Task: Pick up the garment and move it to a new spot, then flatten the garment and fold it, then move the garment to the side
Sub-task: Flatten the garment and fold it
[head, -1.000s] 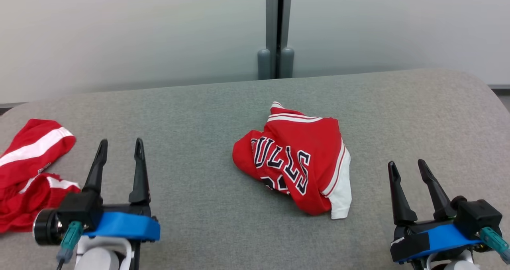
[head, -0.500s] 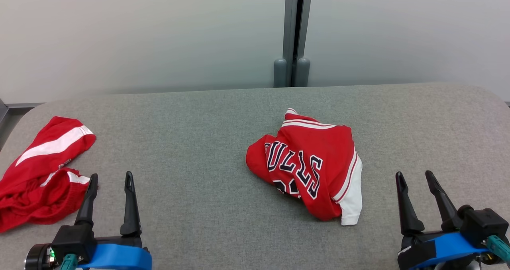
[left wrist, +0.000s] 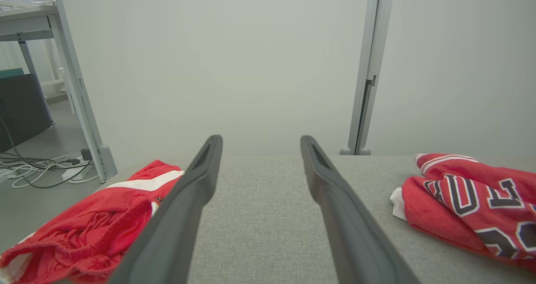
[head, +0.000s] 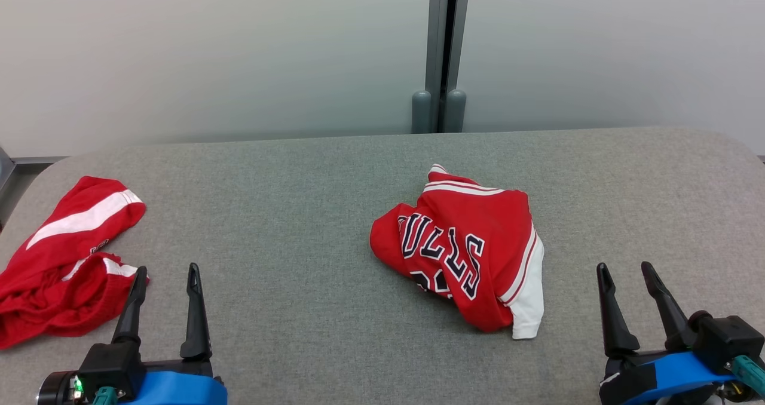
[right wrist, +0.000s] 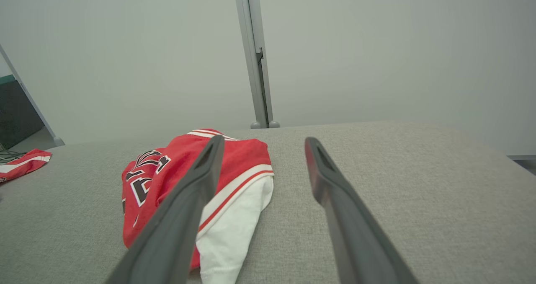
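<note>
— Grippers?
— Both spread wide and empty: left gripper [head: 167, 269], right gripper [head: 625, 267].
— And the jersey [head: 466, 249]?
— Crumpled on the table [head: 287, 172], ten o'clock from the right gripper, the nearer one; well apart at three o'clock from the left. Long axis eleven-to-five.

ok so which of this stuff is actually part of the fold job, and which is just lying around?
Job:
- crumpled red jersey, mid-table, likely the garment to fold
- left tool and right tool, both open, holding nothing
- grey padded table, the work surface

Lying about:
- red shorts, at the table's left end
- grey partition post behind
- cables on the floor
</note>
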Available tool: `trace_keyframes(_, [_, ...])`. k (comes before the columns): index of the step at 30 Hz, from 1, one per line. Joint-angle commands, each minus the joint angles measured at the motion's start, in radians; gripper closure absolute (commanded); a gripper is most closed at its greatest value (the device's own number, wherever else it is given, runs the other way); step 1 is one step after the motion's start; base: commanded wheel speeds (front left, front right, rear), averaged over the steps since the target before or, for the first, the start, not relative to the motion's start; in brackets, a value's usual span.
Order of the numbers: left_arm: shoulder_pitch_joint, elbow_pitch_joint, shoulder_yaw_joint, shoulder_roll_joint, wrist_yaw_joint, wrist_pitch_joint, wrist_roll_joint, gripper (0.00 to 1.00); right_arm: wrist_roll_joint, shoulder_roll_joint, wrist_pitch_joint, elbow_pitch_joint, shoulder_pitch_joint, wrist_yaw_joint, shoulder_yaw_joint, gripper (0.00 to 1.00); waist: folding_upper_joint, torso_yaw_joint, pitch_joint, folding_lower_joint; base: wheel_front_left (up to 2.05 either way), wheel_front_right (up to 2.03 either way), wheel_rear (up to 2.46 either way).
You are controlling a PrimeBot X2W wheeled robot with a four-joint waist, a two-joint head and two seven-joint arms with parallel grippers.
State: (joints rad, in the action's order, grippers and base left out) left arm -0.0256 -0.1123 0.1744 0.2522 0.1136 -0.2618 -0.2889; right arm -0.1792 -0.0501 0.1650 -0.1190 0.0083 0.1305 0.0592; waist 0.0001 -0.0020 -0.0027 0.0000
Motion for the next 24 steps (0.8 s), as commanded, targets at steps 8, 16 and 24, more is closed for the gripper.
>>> trace_keyframes(8, [-0.004, -0.011, -0.007, -0.004, -0.005, -0.005, 0.009, 0.00, -0.001, -0.001, -0.004, -0.008, 0.012, 0.000, 0.003, 0.00, -0.0001, -0.002, -0.004, 0.0000, 0.00, 0.00, 0.00])
trace_keyframes(16, [0.002, -0.014, -0.009, -0.006, -0.009, -0.005, 0.010, 0.00, 0.004, -0.001, -0.008, -0.016, -0.003, 0.000, 0.008, 0.00, -0.0001, 0.000, -0.006, 0.0000, 0.00, 0.00, 0.00])
trace_keyframes(24, [0.026, -0.012, -0.001, -0.011, -0.016, -0.005, 0.018, 0.00, 0.070, -0.001, -0.034, -0.015, -0.130, 0.000, 0.004, 0.00, -0.0001, 0.016, 0.018, 0.0000, 0.00, 0.00, 0.00])
